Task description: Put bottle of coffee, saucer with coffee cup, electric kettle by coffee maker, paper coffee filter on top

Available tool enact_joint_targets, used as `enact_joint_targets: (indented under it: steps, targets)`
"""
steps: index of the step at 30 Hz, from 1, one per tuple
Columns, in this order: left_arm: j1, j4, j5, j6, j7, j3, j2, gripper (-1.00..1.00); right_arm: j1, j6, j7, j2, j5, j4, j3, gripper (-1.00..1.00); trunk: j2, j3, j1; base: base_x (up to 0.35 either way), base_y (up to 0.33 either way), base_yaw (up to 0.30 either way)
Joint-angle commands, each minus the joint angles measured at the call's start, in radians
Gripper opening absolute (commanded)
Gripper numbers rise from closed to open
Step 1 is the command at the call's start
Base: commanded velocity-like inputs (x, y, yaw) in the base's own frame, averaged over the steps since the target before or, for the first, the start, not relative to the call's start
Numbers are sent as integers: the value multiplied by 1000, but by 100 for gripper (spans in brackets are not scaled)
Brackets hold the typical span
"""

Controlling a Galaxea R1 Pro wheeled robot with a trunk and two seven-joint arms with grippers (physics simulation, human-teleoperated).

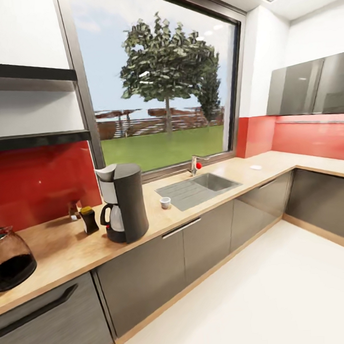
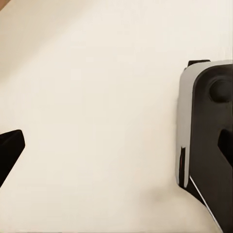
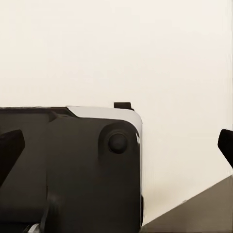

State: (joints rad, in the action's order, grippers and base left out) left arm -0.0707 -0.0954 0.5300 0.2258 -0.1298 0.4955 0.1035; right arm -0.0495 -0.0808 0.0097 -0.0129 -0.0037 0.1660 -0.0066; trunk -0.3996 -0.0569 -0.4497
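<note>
The head camera looks from a distance across the kitchen countertop toward the window. Both wrist cameras face down past their fingertips, sharing the pale floor and robot base.

The coffee maker is dark grey with a pale grey basket and a black carafe handle. The bottle of coffee is dark brown under a yellowish-gold lid. The electric kettle is clear glass, dark below. The coffee cup and saucer are white. The kitchen countertop is light wood-grained over glossy dark grey cabinet fronts, against a red backsplash. Beneath both wrist cameras the floor is plain cream.
</note>
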Motion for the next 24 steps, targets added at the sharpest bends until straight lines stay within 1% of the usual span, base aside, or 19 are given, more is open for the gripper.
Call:
enact_joint_targets:
  steps: [1,4,8,16,24]
  targets:
    - [-1,16,10,3,-5,6,3,100,-1,-4,1,-1,-5,-1,-1,100,0,0,0,0,0,-267]
    - [-2,49,11,3,-9,4,6,100,0,-4,1,-2,-18,-2,-1,100,0,0,0,0,0,-268]
    - [-3,61,11,3,-11,0,5,100,-1,-4,2,-2,-23,-2,-1,100,0,0,0,0,0,-268]
    - [-3,61,12,4,-11,-5,-5,100,-1,-4,3,-3,-25,-2,-1,100,0,0,0,0,0,-268]
    - [-3,60,13,4,-13,-6,-3,100,-1,-3,3,-2,-25,-1,-1,100,0,0,0,0,0,-268]
